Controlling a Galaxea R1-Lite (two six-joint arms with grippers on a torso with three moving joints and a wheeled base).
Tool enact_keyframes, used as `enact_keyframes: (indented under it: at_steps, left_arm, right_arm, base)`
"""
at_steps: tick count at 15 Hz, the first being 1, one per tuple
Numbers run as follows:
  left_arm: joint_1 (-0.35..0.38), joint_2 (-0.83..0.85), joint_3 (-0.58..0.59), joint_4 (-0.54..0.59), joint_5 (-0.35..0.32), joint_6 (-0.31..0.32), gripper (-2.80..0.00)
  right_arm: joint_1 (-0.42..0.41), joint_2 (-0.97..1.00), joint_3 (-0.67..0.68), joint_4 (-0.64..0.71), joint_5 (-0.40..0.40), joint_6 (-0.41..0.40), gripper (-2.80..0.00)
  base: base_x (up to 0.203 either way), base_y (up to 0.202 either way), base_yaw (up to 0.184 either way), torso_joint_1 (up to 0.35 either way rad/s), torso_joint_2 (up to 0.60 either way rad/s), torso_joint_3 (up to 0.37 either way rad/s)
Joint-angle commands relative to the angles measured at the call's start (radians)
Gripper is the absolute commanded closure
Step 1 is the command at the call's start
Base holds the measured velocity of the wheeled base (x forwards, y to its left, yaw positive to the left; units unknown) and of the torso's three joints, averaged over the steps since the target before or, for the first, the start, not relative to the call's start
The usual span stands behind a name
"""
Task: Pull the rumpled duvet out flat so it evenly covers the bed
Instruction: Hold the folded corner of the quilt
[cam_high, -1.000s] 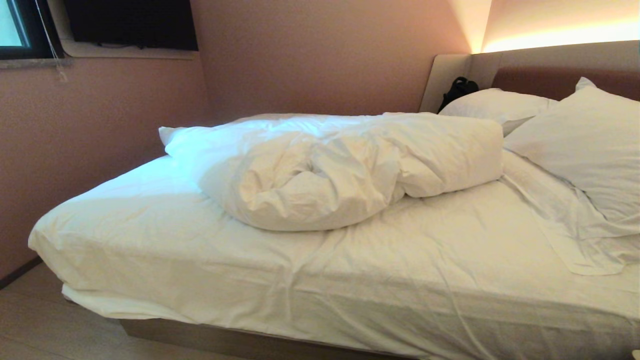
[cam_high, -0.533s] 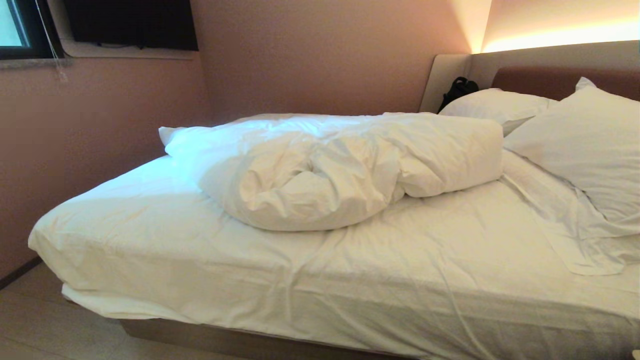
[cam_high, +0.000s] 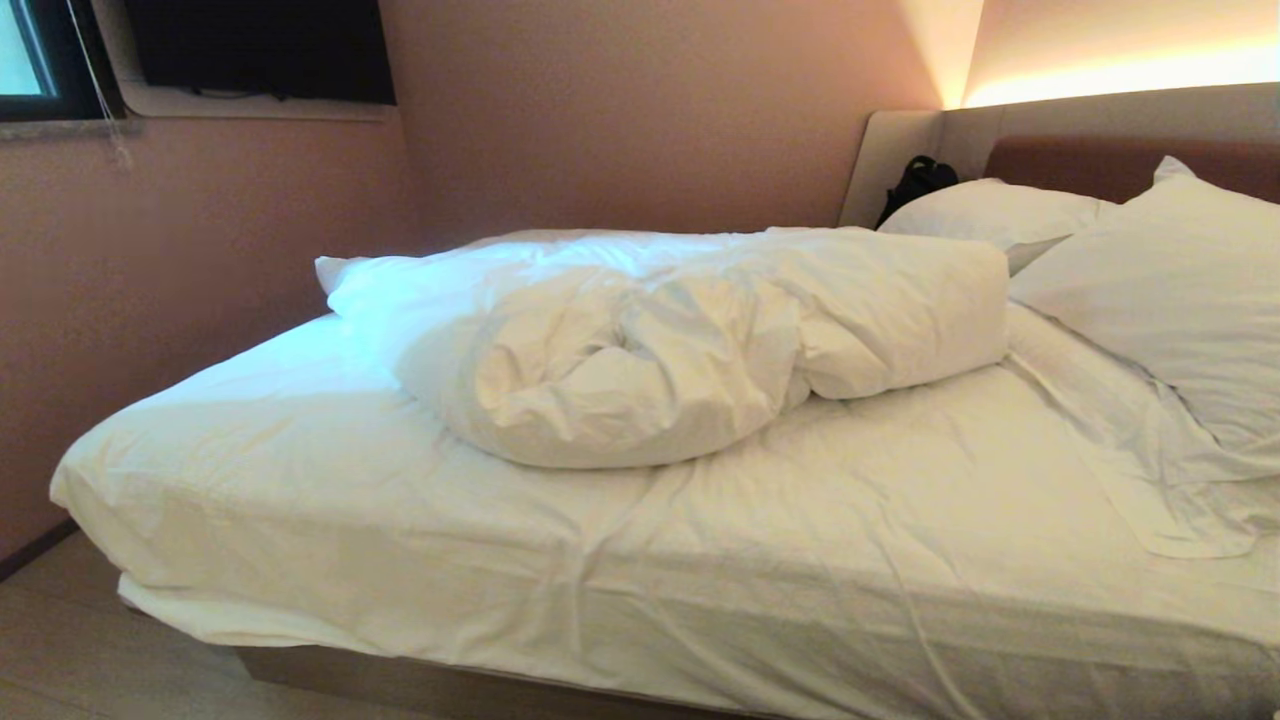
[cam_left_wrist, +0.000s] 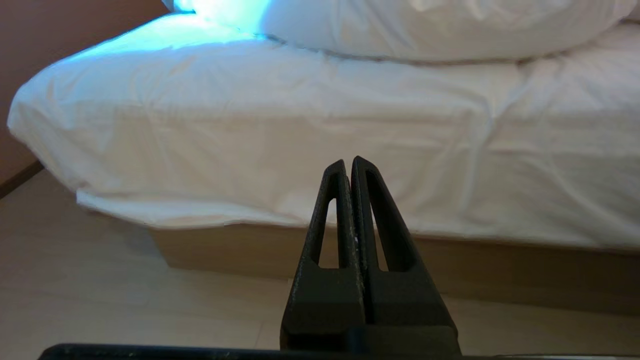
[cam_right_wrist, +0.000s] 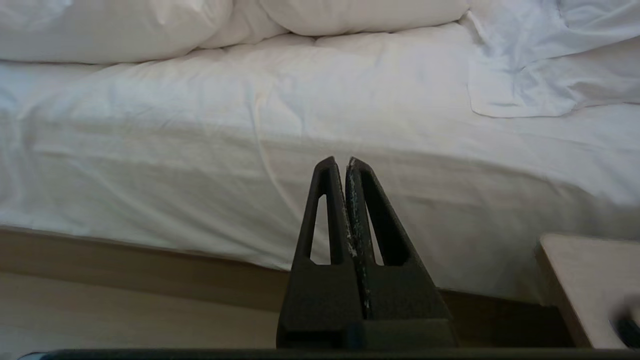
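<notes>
Listing what lies before me, item by item.

Bed (cam_high: 330, 470): low, white fitted sheet (cam_high: 850, 520) over the mattress, creased toward the near side, tan base (cam_left_wrist: 225, 247) showing under the sheet's hem. The headboard (cam_high: 1080, 165), brown with a beige surround, stands at my right. What the bed holds:

- Duvet (cam_high: 650, 350): one, white, puffy, bunched into a thick rumpled roll lying across the far half of the mattress, from near the foot end up to the pillows. The near half of the sheet is uncovered. In my left wrist view the roll's edge (cam_left_wrist: 425, 30) rests on the sheet above the mattress side.
- Pillows: two, white. The near pillow (cam_high: 1170, 300) leans at the head end; the far pillow (cam_high: 990, 215) lies behind it, beside the duvet's end.
- Loose white cloth (cam_high: 1170, 490): flat, wrinkled, lying under the near pillow and trailing onto the sheet.
- Black object (cam_high: 915, 180): small, against the headboard corner beyond the far pillow; I cannot tell what it is.

Left gripper (cam_left_wrist: 348, 161): fingers pressed together, holding nothing, hanging before the bed's near side above the floor (cam_left_wrist: 100, 300).

Right gripper (cam_right_wrist: 341, 161): fingers together likewise, empty, facing the mattress side further toward the head. A pale wooden surface (cam_right_wrist: 575, 280) sits just beside the bed there.
</notes>
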Motion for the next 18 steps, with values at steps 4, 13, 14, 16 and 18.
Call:
enact_keyframes:
  at_steps: [4, 13, 14, 16, 18]
  left_arm:
    - [0.000, 0.000, 0.000, 0.001, 0.000, -0.003, 0.00]
    - [0.000, 0.000, 0.001, 0.001, 0.000, -0.014, 0.00]
    - [0.001, 0.000, 0.001, 0.001, 0.000, -0.014, 0.00]
    - [0.000, 0.000, 0.001, 0.001, 0.001, -0.014, 0.00]
    - [0.001, 0.000, 0.001, 0.001, 0.000, -0.013, 0.00]
  right_arm:
    - [0.000, 0.001, 0.000, 0.000, 0.000, -0.001, 0.00]
    - [0.000, 0.002, -0.021, 0.042, -0.002, -0.004, 0.00]
    - [0.000, 0.002, -0.034, 0.083, 0.003, -0.004, 0.00]
    - [0.000, 0.005, -0.049, 0.092, 0.004, -0.008, 0.00]
    - [0.000, 0.015, -0.112, 0.097, 0.017, -0.004, 0.00]
  base:
    - [0.103, 0.000, 0.001, 0.010, 0.00, 0.000]
    - [0.000, 0.000, 0.000, 0.000, 0.00, 0.000]
    - [0.000, 0.000, 0.000, 0.000, 0.00, 0.000]
    - [0.000, 0.000, 0.000, 0.000, 0.00, 0.000]
    - [0.000, 0.000, 0.000, 0.000, 0.00, 0.000]
